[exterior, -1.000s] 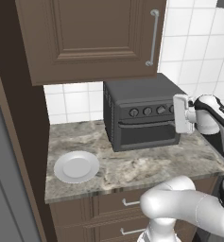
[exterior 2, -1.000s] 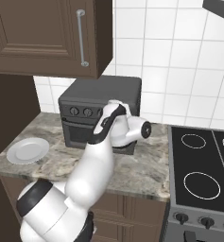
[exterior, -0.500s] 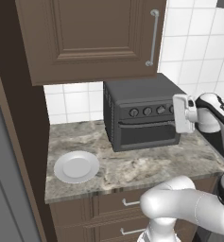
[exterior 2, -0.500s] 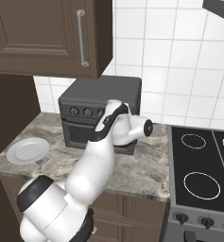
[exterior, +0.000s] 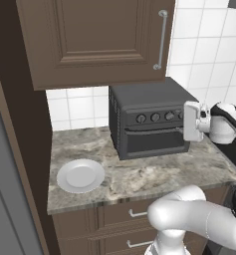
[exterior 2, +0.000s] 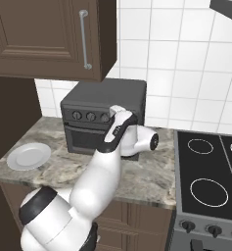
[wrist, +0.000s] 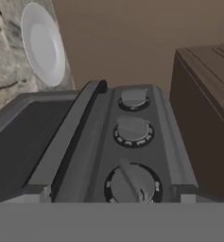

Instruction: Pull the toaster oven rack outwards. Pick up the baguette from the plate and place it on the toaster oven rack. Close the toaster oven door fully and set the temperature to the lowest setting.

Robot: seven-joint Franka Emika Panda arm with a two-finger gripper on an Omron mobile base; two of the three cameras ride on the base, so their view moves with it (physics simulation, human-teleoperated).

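Left base view: gripper (exterior: 190, 122) at the right front corner of the toaster oven (exterior: 147, 119), jaws spread wide, holding nothing.
Toaster oven door (exterior: 154, 139) shut; oven at the countertop's (exterior: 139, 177) back edge. Empty white plate (exterior: 80, 175) near the front left corner. Hand view: 3 knobs (wrist: 132, 131) close up.

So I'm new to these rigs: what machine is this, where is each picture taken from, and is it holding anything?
It is a white robot arm on a mobile base in a rendered kitchen. Two pictures come from cameras on the base, behind the arm on its left and right. The third looks along the hand at the toaster oven's knobs. On the counter stand the toaster oven, its door shut, and a bare white plate. The gripper hangs at the oven's knob end, jaws wide, holding nothing.
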